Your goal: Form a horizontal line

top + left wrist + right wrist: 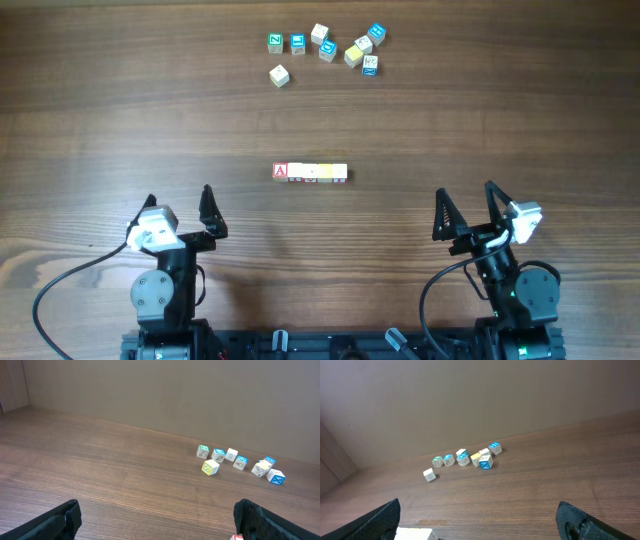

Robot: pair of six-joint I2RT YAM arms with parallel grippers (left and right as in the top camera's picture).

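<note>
Non-task stuff: dark wood-grain table (pixel 120 120). 9 loose letter cubes at the far side. L to R in overhead: green-face cube (pixel 275 42) and blue-face cube (pixel 297 43) just beside each other, then cream cube (pixel 319 34) w/ teal-face cube (pixel 327 50) right by it, contact unclear. Right bunch packed tight: yellowish cube (pixel 353 56), white cube (pixel 363 44), blue cube (pixel 377 34), blue/white cube (pixel 370 65). Lone cube (pixel 279 75) sits apart, nearer side, by the green one. Plain wall (pixel 150 390) behind in wrist views.
</note>
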